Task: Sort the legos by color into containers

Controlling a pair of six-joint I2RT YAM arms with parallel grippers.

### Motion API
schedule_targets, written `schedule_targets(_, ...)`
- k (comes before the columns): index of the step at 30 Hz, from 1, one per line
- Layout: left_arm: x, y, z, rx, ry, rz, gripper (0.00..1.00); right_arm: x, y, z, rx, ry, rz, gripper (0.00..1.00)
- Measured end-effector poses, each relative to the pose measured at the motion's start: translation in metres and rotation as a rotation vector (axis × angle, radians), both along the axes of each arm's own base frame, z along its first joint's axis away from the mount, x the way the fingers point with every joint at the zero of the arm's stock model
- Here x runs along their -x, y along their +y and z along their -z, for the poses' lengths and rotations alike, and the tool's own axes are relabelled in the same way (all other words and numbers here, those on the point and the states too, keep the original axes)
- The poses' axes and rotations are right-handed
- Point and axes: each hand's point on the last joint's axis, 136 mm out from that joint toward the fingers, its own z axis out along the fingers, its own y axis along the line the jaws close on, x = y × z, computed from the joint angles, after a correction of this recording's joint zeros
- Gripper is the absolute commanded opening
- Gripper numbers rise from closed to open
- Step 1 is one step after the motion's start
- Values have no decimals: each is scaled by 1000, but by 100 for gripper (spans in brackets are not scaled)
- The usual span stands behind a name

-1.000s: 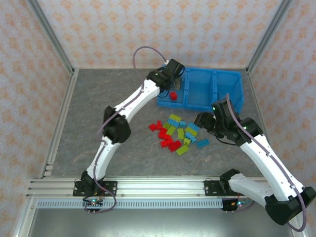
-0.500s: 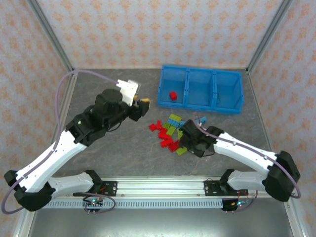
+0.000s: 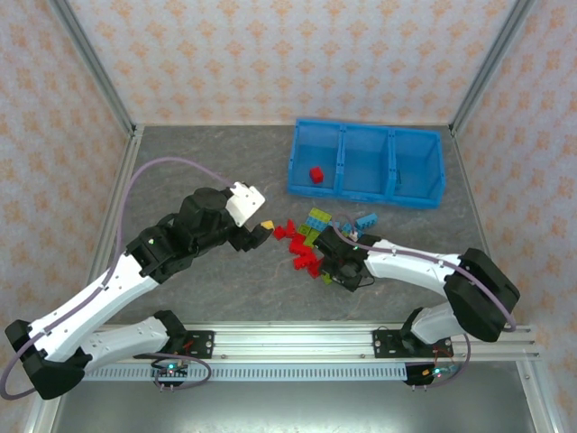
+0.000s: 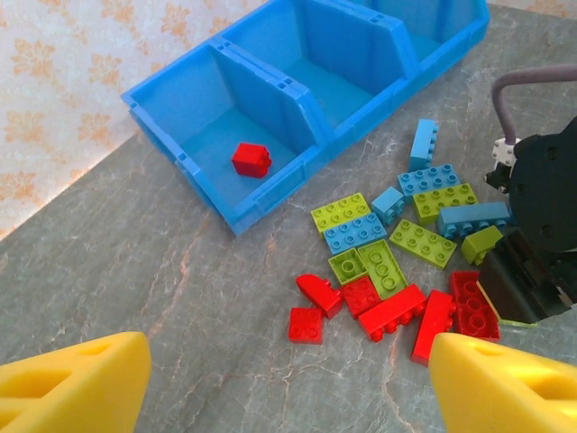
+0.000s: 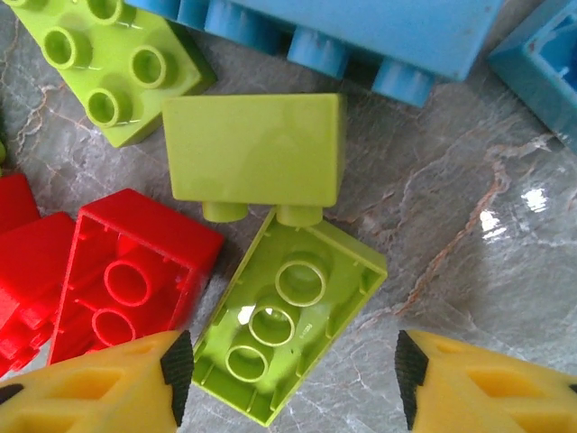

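We see a grey, stone-patterned tabletop (image 3: 180, 171). A blue bin (image 3: 361, 193) stands on it at the far right. Just in front of the bin, a loose cluster of small bricks (image 3: 315, 236) lies on the surface: red bricks (image 4: 394, 313), yellow-green bricks (image 4: 424, 244) and light blue bricks (image 4: 431, 179). One yellow-green brick (image 5: 288, 329) and one red brick (image 5: 126, 284) lie hollow side up, side by side.

Blue three-compartment bin (image 3: 365, 192), upright, at 1 o'clock. One red brick (image 3: 316, 174) lies in its left compartment. Mixed legos (image 3: 300, 247) lie loose at the bin's 7 o'clock.
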Motion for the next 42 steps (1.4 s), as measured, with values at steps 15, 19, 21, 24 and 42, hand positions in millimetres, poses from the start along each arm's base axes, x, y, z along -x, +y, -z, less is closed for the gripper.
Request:
schedule_targets(15,3,1,-5,-20,-34,30,83,0,-8,14,31,-9,36,68)
schedule_targets(19,5,-2,-4,-19,-31,49,84,0,-9,15,54,4,26,48)
schedule_targets(21,5,-2,-4,-21,-29,50,84,-3,-6,15,51,-4,24,32)
schedule_targets(24,4,-2,-1,-24,-25,50,84,-14,5,13,18,-46,18,24)
schedule_targets(42,4,-2,12,-45,-1,50,85,-41,-67,-96,-2,-322,125,23)
